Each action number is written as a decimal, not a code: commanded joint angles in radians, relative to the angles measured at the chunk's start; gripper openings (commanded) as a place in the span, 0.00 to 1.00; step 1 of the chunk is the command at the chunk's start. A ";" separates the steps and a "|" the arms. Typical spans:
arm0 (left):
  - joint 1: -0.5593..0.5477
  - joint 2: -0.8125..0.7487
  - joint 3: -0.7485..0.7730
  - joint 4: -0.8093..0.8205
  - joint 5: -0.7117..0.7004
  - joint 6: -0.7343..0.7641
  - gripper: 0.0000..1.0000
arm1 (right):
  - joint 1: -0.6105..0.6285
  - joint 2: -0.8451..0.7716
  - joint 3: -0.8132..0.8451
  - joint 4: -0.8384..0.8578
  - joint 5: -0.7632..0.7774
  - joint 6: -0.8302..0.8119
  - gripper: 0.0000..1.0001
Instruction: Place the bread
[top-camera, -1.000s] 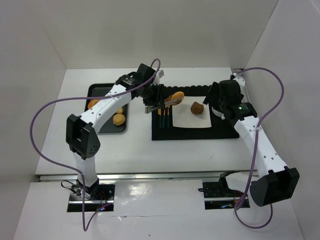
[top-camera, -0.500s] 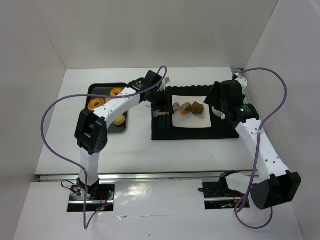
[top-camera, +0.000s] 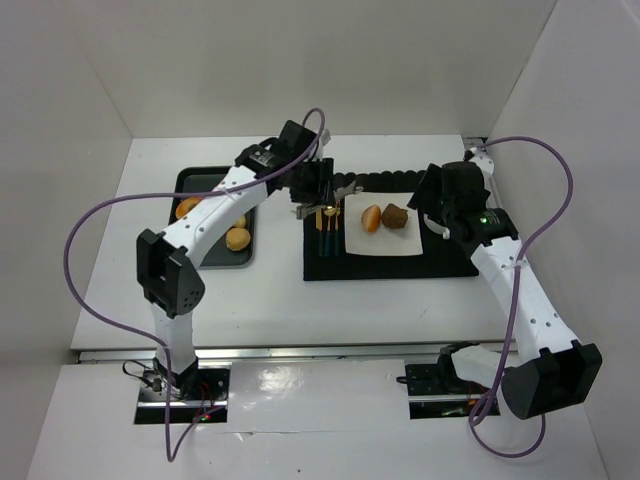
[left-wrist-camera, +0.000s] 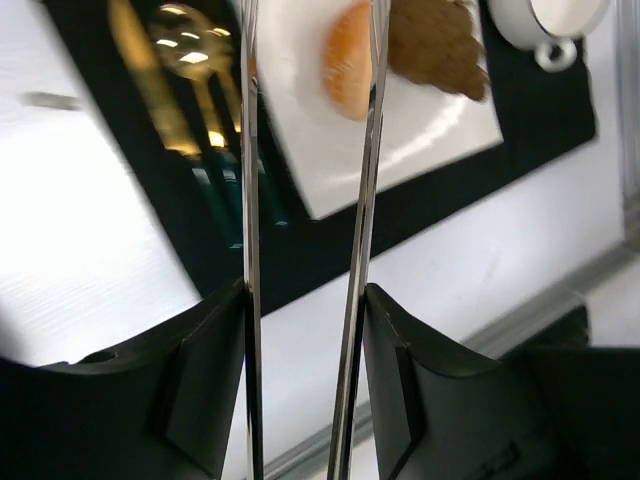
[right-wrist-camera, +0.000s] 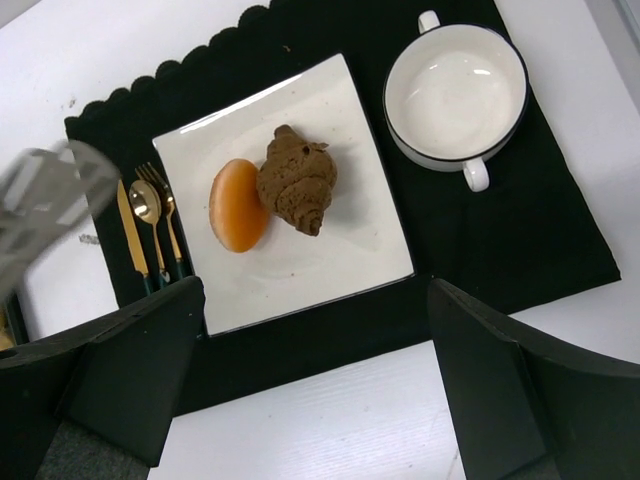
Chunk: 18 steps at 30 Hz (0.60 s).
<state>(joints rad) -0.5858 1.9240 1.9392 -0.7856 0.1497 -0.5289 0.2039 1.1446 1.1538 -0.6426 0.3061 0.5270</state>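
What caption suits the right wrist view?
Orange bun and brown croissant on white square plate, empty bowl alongside.

Bench setting around the meal spot

A black scalloped-edge placemat (right-wrist-camera: 520, 240) lies on the white bench (top-camera: 280, 310), below the right tool. On it, a white two-handled bowl (right-wrist-camera: 455, 95) sits under that tool's right side; gold cutlery with dark green handles (right-wrist-camera: 150, 225) lies at its left. A dark rectangular metal tray (top-camera: 195, 180) rests left of the left tool.
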 joint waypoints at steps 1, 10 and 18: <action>0.014 -0.121 -0.052 -0.086 -0.235 0.037 0.59 | -0.006 -0.017 -0.006 0.037 -0.004 0.005 1.00; 0.040 -0.370 -0.619 0.152 -0.450 -0.109 0.56 | -0.006 0.001 -0.026 0.058 -0.022 0.005 1.00; 0.009 -0.405 -0.853 0.283 -0.395 -0.250 0.63 | -0.006 0.014 -0.026 0.058 -0.051 0.014 1.00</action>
<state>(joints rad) -0.5583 1.5642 1.1000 -0.6147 -0.2653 -0.7124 0.2035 1.1622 1.1339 -0.6353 0.2691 0.5339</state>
